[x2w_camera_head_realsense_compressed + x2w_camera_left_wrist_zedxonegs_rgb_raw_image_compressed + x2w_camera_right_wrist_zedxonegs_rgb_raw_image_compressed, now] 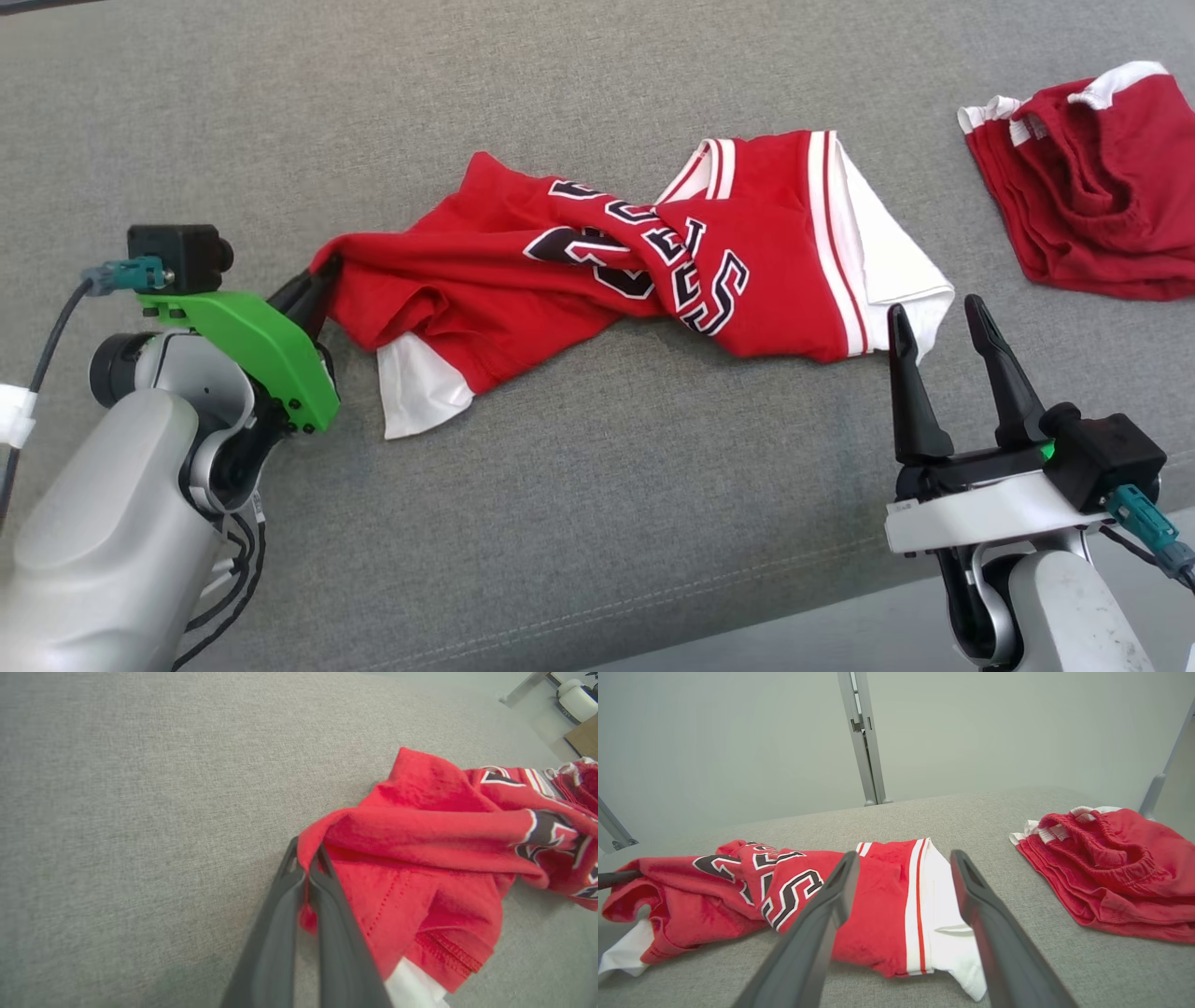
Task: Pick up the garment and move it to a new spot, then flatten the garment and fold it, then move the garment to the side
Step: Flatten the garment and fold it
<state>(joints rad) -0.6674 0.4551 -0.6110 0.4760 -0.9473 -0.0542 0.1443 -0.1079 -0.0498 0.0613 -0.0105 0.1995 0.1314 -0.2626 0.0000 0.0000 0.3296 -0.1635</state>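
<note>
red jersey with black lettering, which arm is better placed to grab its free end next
Right. The right gripper stands open just short of the white-trimmed end of the red jersey with black lettering, fingers pointing at it. The left gripper is shut on the opposite end.

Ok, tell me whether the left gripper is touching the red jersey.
Touching. The left wrist view shows the left gripper shut on an edge fold of the red jersey, with cloth pinched between its jaws.
</note>
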